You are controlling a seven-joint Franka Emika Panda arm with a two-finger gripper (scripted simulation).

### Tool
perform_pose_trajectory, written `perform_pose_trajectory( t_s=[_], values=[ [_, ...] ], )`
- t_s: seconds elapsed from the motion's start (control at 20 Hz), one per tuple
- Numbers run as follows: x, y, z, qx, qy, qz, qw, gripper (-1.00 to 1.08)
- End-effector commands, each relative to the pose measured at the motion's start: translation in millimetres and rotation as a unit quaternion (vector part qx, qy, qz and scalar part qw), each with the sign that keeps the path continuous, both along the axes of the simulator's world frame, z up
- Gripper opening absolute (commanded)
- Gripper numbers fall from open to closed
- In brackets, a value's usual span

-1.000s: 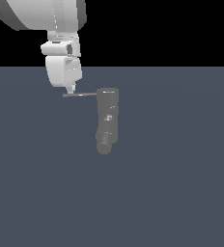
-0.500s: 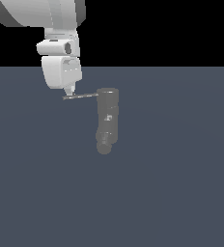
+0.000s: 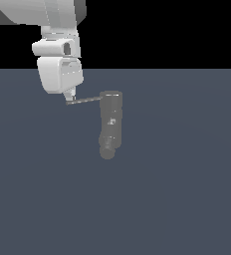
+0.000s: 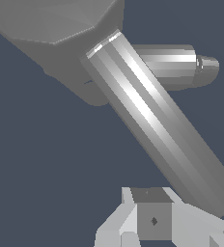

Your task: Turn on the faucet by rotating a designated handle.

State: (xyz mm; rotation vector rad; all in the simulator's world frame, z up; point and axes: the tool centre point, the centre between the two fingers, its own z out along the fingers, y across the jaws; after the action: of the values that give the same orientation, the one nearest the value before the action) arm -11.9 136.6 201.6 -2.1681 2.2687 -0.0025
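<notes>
Plain dark blue-grey worktop (image 3: 177,199) under a black background. The dull-grey metallic cylinder faucet (image 3: 110,124) stands mid-worktop. Its thin dark-grey rod handle (image 3: 85,100) projects sideways from the faucet's top. White fingers (image 3: 70,95) meet the handle's free end; their opening cannot be determined.

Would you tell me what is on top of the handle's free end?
The gripper sits over the free end of the handle, its fingers reaching the rod's tip. The gripper's body hides whether they actually clasp it.

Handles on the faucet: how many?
1. The handle sticks out from the faucet top toward the exterior view's left, its tip at the fingers. None other visible.
</notes>
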Motion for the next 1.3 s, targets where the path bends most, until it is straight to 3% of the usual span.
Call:
perform_pose_trajectory(
  t_s=[0.0, 1.25],
  values=[
    [-5.0, -5.2, 0.0, -0.001, 0.001, -0.001, 1.0, -1.0],
    [-64.2, -55.7, 0.2, -0.001, 0.001, 0.002, 1.0, -1.0]
  ],
)
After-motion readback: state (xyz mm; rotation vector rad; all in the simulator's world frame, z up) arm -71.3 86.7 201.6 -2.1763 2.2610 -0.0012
